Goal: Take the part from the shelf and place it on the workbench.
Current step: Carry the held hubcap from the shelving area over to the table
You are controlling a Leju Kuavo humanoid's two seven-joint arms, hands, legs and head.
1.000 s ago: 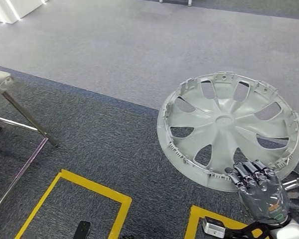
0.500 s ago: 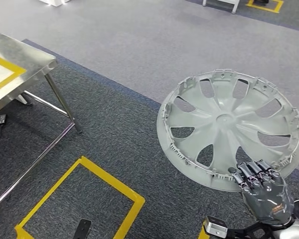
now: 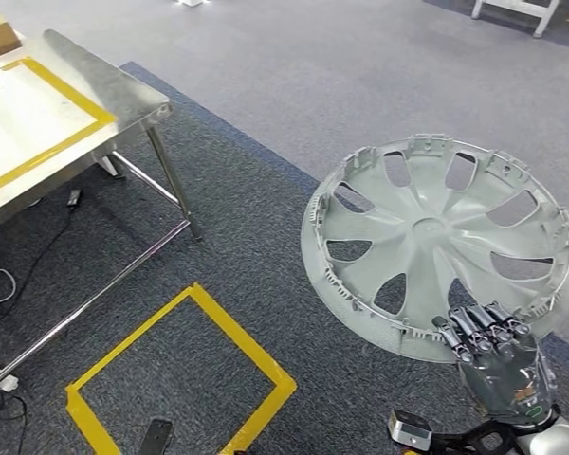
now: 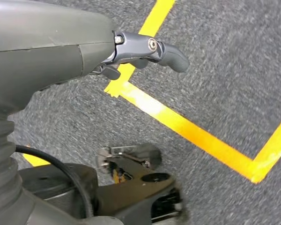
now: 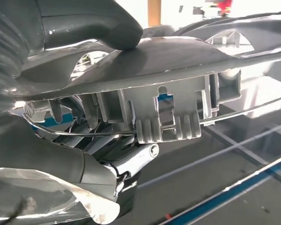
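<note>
Here, ribbed grey plastic wheel cover (image 3: 439, 242).

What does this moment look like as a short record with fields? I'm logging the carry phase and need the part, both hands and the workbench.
part: grey wheel cover, held up roughly flat above the carpet, ribbed inner side facing up
right hand: right hand grips the cover's near rim, thumb on one face, fingers on the other
left hand: left hand holds nothing, hanging over the yellow floor tape
workbench: steel workbench with a yellow taped outline, at upper left, apart from the cover
placement: not yet done
</note>
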